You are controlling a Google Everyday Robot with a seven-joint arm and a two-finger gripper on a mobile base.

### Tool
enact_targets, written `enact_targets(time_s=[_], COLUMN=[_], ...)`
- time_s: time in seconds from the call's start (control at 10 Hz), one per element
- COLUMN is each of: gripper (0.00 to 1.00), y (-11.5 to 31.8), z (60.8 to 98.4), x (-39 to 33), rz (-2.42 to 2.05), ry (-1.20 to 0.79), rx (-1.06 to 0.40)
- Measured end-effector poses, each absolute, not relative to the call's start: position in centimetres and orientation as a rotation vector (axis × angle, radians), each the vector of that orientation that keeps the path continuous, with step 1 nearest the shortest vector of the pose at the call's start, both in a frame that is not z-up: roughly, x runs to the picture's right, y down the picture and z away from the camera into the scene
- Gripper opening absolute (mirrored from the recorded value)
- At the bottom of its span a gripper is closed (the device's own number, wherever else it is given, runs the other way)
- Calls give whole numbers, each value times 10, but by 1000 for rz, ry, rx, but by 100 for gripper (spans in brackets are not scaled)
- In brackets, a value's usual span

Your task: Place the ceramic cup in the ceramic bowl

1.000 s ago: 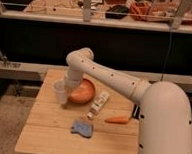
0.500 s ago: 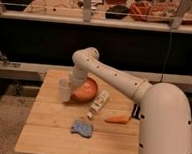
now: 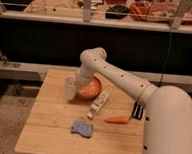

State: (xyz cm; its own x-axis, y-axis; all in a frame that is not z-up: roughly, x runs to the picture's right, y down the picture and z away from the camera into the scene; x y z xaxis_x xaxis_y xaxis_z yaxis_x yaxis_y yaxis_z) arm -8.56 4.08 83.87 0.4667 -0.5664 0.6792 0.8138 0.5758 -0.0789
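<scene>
Standing upright near the left part of the wooden table (image 3: 50, 123), toward its far edge, the ceramic cup (image 3: 70, 88) is a small white tapered vessel, wider at the rim, and it appears lifted slightly above the tabletop, though contact with the surface cannot be confirmed. The gripper (image 3: 78, 83) is located directly at the cup's right side, at the end of the white arm (image 3: 119, 78), and sits between the cup and the ceramic bowl (image 3: 89, 88); it grasps the cup. The bowl, orange-brown and round, rests just beside the cup on its right, near the middle of the far edge, and is partly covered by the arm's forward link. A white rectangular tube (image 3: 99, 104) lies tilted on the table immediately toward the near edge from the bowl. A blue cloth-like item (image 3: 82, 129) lies closer to the near edge, roughly at the table's middle. An orange carrot (image 3: 117, 120) lies flat to the right of the tube. A small dark object (image 3: 137, 111) rests near the right edge, beside the robot's large white body (image 3: 170, 132).
</scene>
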Motion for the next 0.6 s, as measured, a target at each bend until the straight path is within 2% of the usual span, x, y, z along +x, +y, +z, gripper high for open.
enact_targets(time_s=[0.6], gripper=[4], y=[24], z=[841], x=[-36], rz=[-804], ry=[-614], rx=[-413])
